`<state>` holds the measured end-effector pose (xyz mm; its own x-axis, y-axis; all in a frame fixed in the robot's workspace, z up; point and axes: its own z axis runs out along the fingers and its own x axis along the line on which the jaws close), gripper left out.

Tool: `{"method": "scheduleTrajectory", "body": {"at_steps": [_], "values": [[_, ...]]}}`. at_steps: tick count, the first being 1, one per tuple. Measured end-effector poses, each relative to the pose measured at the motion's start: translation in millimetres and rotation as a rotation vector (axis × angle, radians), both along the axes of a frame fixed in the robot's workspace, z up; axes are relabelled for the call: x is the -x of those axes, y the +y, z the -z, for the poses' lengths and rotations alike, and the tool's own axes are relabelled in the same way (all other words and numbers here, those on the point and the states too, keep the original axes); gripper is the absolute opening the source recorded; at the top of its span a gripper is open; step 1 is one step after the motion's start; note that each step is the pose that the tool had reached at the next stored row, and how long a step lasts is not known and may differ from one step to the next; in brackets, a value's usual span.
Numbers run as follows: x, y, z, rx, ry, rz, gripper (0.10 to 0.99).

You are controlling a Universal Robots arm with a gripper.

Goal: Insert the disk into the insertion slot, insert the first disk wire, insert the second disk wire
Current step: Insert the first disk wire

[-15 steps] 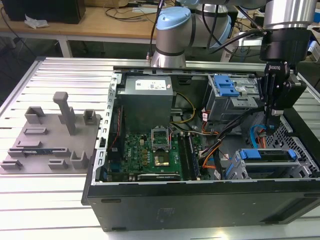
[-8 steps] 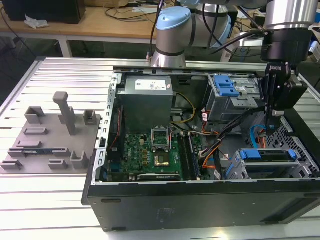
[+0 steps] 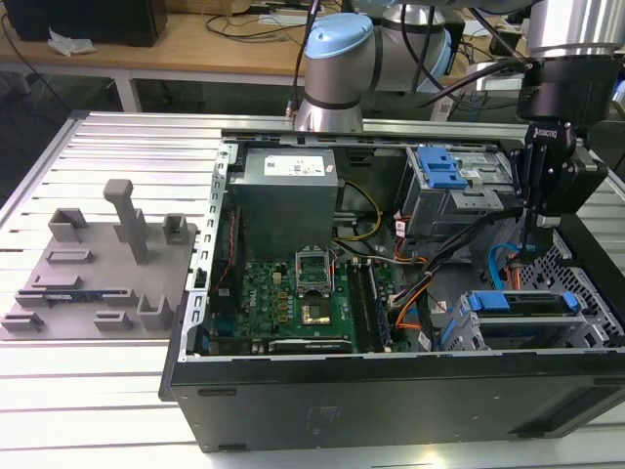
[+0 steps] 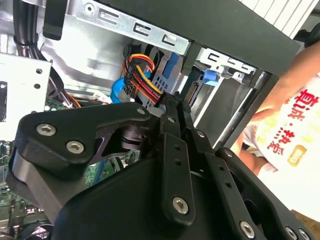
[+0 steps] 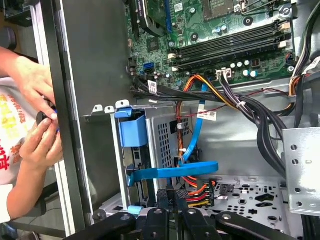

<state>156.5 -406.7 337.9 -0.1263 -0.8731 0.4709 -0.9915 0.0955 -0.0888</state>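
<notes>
The disk point(image 3: 518, 302), in its blue carrier point(image 5: 131, 131), lies inside the insertion slot point(image 3: 455, 324), the low grey cage with perforated walls point(image 5: 167, 136) at the case's near corner on the exterior view's right. My gripper point(image 3: 532, 256) reaches down into the case just behind that cage. In both wrist views its fingers point(image 5: 167, 200) stand pressed together at the end of a disk wire of red, yellow and orange strands point(image 5: 199, 192) point(image 4: 142, 75), right at the disk's rear. A flat blue disk wire point(image 5: 175, 172) runs across to the disk's rear edge.
A taller grey cage with a blue latch point(image 3: 439, 171) stands behind the gripper. Black cable bundles point(image 5: 260, 120) and the motherboard point(image 3: 303, 293) lie beside it. A person's hands point(image 5: 35, 125) are at the case's outer wall. A grey fixture plate point(image 3: 98, 274) sits left of the case.
</notes>
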Motion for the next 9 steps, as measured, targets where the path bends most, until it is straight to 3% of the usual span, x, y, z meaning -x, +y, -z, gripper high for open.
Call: {"method": "scheduleTrajectory", "body": {"at_steps": [2, 3, 4, 5, 7, 8, 9], "values": [[0.0, -0.2, -0.2, 0.0, 0.0003, 0.0, 0.165], [-0.1, -0.7, -0.3, -0.008, 0.0003, 0.0, 0.165], [-0.1, -1.6, -0.2, -0.024, 0.0003, 0.0, 0.165], [-0.1, -3.2, -0.2, -0.052, 0.0003, 0.0, 0.165], [0.0, -5.6, -0.1, -0.089, 0.0003, 0.0, 0.165], [0.0, -8.2, -0.6, -0.125, 0.0003, 0.0, 0.165], [-0.1, -10.9, -1.9, -0.143, 0.0006, 0.0, 0.165]]}}
